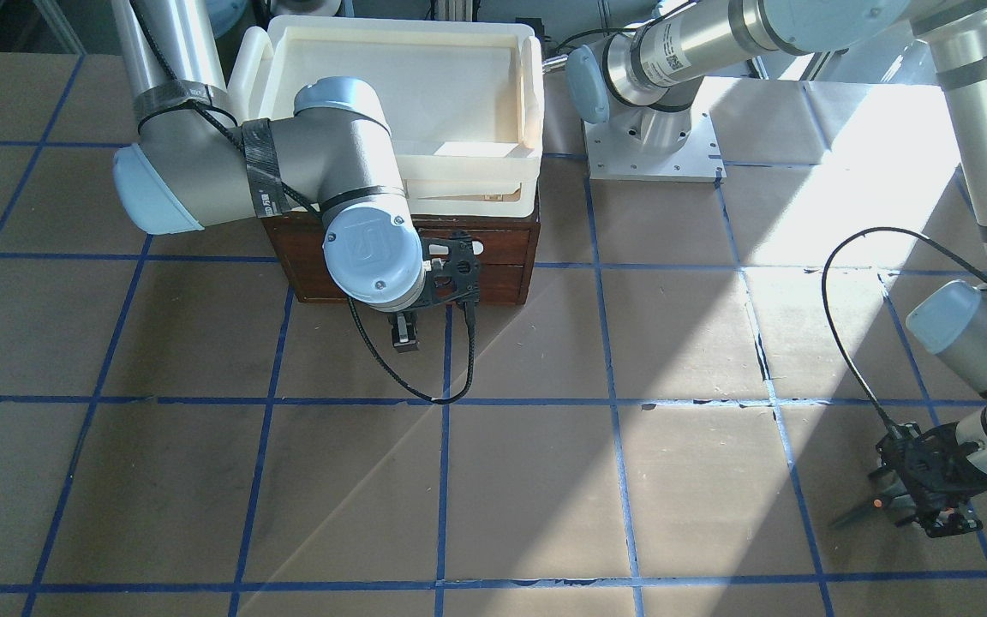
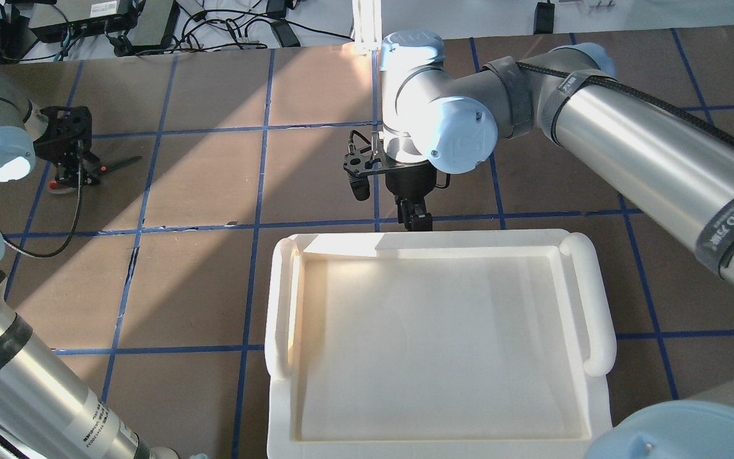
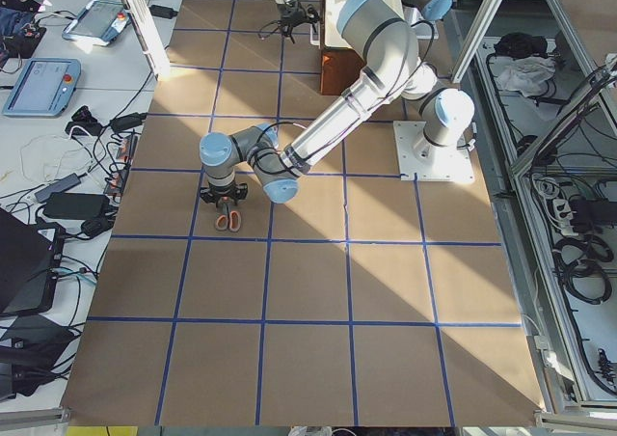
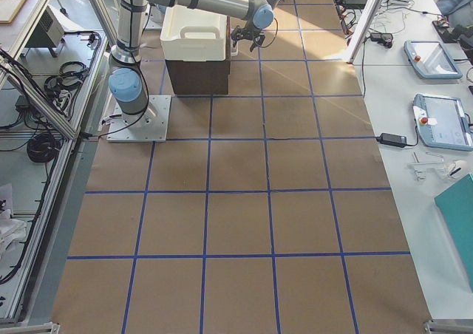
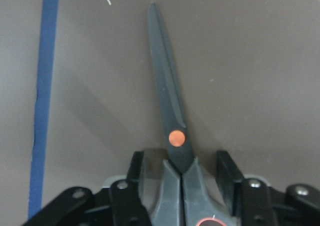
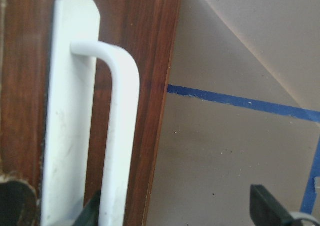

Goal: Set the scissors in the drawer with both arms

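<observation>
Evidently the grasp step. Left tool point(image 5: 182, 181), spread wide, straddles the scissors point(image 5: 170, 121) flat on the worktop point(image 5: 260, 61), well apart from the shut drawer point(image 6: 150, 61). Right tool point(image 6: 180, 211), likewise spread, brackets its white bar handle point(image 6: 120, 111). Next, both must clench.

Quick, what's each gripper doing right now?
Left gripper: open, fingers straddling the scissors, not clamped.
Right gripper: open by the drawer handle, holding nothing.

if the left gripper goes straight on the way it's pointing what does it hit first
The scissors: the left gripper points down, jaws open, straddling them just behind the pivot. Its fingertips may instead reach the table on either side; height is unclear.
</observation>
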{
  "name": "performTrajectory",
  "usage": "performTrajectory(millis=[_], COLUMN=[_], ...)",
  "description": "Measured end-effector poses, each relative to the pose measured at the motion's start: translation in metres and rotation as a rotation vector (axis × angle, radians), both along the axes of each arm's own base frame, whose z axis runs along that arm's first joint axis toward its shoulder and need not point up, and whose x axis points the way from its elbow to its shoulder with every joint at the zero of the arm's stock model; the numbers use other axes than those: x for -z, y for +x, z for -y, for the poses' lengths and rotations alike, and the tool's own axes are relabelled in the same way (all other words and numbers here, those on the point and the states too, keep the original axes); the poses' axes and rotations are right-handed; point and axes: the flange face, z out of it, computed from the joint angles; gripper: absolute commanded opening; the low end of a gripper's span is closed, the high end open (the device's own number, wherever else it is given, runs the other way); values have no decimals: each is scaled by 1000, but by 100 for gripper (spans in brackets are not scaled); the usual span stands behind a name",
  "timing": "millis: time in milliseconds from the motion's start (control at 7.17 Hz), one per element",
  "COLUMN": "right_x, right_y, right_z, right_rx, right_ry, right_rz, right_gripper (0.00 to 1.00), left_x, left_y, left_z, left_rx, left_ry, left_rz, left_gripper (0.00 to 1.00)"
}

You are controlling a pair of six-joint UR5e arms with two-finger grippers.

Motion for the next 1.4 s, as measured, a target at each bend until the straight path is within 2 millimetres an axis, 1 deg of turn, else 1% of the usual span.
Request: performTrajectory(millis=[419, 698, 837, 977, 1116, 1395], right_x=[-5, -6, -8, -9, -9, -10], right_y=[0, 2, 3, 6, 7, 7], right_z=[9, 17, 22, 29, 36, 46], right_rx=[-15, -19, -19, -19, -19, -16], right_ry=[-45, -71, -82, -90, -99, -119], right_rz=[15, 23, 27, 30, 33, 39], right_gripper=[98, 98, 98, 98, 98, 98], left_x=[-2, -10, -19, -32, -49, -99], left_y=[0, -1, -1, -5, -13, -42], left_z=[0, 0, 0, -1, -2, -9], left_rx=[2, 2, 3, 6, 10, 4], left_ry=[-1, -13, -21, -28, -30, -30], left_rz=[2, 2, 5, 9, 9, 6], left_gripper=[0, 0, 0, 0, 0, 0])
